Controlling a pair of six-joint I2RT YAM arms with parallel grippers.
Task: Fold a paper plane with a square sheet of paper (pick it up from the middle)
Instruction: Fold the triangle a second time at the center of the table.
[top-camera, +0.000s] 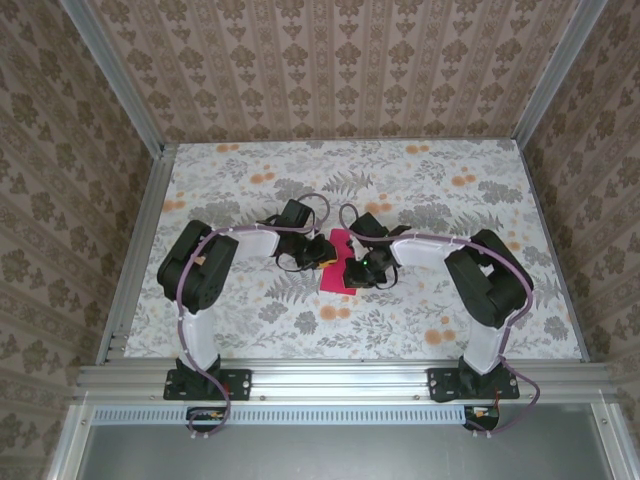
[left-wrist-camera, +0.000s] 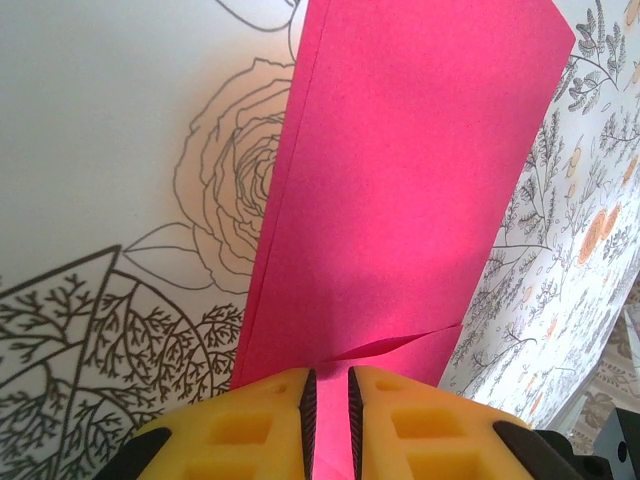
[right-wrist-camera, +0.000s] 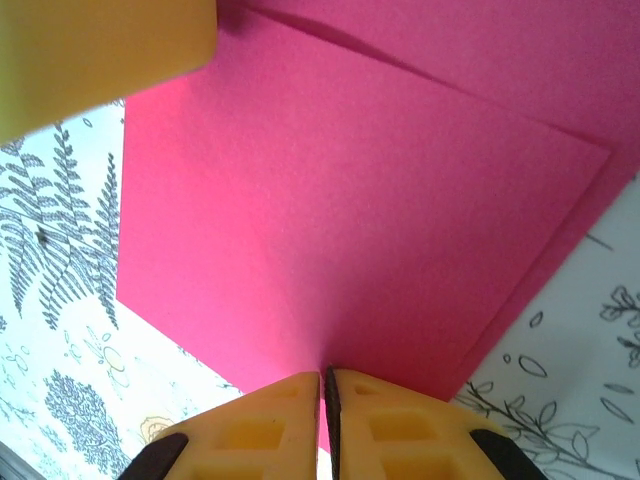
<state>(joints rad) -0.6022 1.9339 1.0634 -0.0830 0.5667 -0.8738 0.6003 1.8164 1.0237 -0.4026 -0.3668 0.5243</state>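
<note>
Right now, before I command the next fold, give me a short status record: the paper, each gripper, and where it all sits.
paper: pink paper, folded over, two layers showing at its edges, not yet a dart shape
location: middle of the floral table, between the two arms
left gripper: fingers partly open at an edge of the paper
right gripper: fingers slightly open over the paper, facing the left gripper
paper flat or lifted: cannot tell
</note>
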